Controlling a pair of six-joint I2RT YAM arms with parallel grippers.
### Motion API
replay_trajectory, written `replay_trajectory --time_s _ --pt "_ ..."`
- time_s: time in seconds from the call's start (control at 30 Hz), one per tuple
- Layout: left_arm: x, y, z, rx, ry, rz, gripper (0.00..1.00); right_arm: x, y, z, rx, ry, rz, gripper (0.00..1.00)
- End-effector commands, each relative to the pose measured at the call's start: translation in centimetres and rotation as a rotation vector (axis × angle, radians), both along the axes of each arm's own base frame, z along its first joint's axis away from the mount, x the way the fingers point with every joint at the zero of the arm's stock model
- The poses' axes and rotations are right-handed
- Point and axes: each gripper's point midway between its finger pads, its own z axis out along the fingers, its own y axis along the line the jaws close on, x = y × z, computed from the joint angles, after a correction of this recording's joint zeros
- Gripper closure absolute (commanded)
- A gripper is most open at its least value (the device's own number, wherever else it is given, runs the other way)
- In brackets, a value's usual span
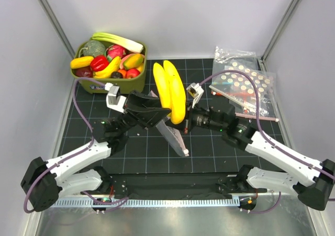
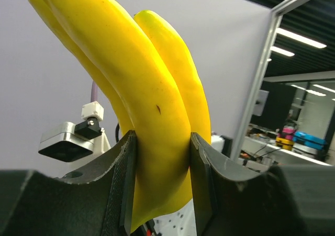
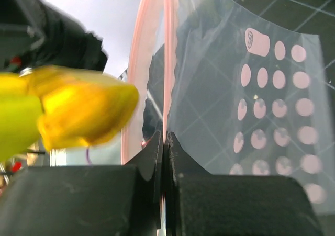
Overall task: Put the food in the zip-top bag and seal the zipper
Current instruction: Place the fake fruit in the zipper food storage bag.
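My left gripper [image 1: 168,109] is shut on the yellow banana bunch [image 1: 170,89] and holds it in the air over the middle of the mat. In the left wrist view the fingers [image 2: 124,183] press both sides of the bananas [image 2: 152,115]. My right gripper [image 1: 184,125] is shut on the pinkish-red zipper strip [image 3: 168,63] of the clear zip-top bag [image 1: 176,135], which hangs below the bananas. In the right wrist view the gripper [image 3: 165,142] pinches one mouth edge, the bag's film [image 3: 209,89] shows pale pink dots, and the banana tip [image 3: 78,110] is beside the mouth.
A green bin [image 1: 137,84] at the back left holds several toy fruits and vegetables, among them an orange-yellow fruit [image 1: 134,61] and a small red one [image 1: 132,73]. Larger clear bags with coloured dots [image 1: 243,84] lie at the back right. Metal frame posts stand at the corners.
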Motion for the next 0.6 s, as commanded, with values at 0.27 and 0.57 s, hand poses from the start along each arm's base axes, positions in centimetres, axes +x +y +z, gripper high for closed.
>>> replay_trajectory --time_s 0.27,0.57 --pt "-5.3 1.2 5.3 -0.054 -0.011 -0.317 1.00 -5.6 -2.7 6.4 -0.023 -0.180 0.232 0.99" --pt "-4.6 -1.0 3.7 0.073 0.058 -0.373 0.99 -6.4 -3.6 6.8 -0.051 -0.205 0.258 0.99"
